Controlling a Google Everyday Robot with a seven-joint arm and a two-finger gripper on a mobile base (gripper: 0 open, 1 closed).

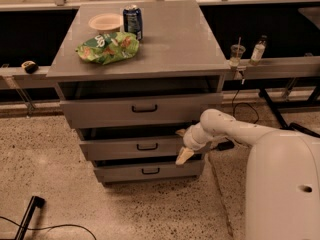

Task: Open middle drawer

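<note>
The grey cabinet (pixel 165 44) has three drawers. The middle drawer (pixel 115 149) is a shallow grey front with a small black bar handle (pixel 147 146), below the taller top drawer (pixel 100 113) and above the bottom drawer (pixel 120 172). My gripper (pixel 182 144) is at the right part of the middle drawer's front, to the right of the handle. Its cream fingers are spread apart, one fingertip (pixel 183 156) pointing down at the drawer's lower edge and the other at its upper edge. It holds nothing.
On the cabinet top lie a green chip bag (pixel 107 47), a blue soda can (pixel 133 20) and a paper bowl (pixel 105 21). A cup with straw (pixel 237 54) and a bottle (pixel 258 49) stand on the right ledge. My white body (pixel 282 184) fills the lower right. A black cable (pixel 30 219) lies on the floor.
</note>
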